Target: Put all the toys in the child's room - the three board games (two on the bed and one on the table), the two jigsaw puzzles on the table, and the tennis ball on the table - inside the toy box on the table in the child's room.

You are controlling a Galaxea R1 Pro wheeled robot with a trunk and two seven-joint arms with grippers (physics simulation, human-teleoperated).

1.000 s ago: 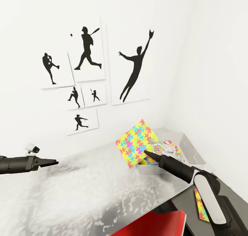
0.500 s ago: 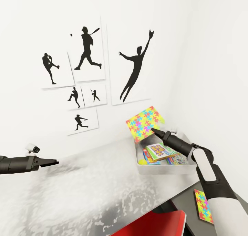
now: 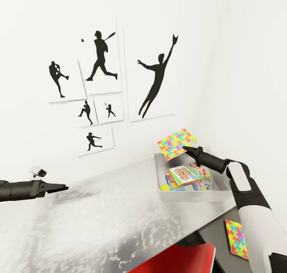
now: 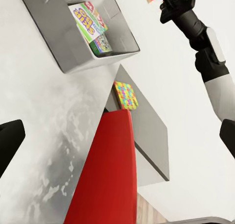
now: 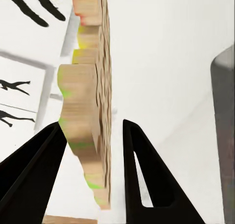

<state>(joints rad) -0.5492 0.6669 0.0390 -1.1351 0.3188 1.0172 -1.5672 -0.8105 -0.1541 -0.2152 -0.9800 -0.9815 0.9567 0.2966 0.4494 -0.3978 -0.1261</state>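
Observation:
My right gripper (image 3: 185, 148) is shut on one edge of a jigsaw puzzle (image 3: 175, 142) and holds it tilted in the air over the far end of the toy box (image 3: 191, 195). In the right wrist view the puzzle's edge (image 5: 90, 87) sits between both fingers. Inside the box lie a SKIP-BO board game (image 3: 187, 173), more card boxes under it, and the tennis ball (image 3: 164, 186). The second jigsaw puzzle (image 3: 236, 238) lies flat on the dark grey part of the table (image 3: 217, 229). Far to the left, my left gripper (image 3: 63, 188) hovers open and holds nothing above the light grey top (image 3: 99, 217).
A red chair (image 3: 175, 261) stands at the table's near edge, under the joint of the two tops. Baseball silhouette pictures (image 3: 103, 61) hang on the white wall behind. The room's corner is just beyond the toy box.
My right gripper has carried the puzzle up, farther back and to the right, from the box's near-left corner to above its far end. The left arm has not moved.

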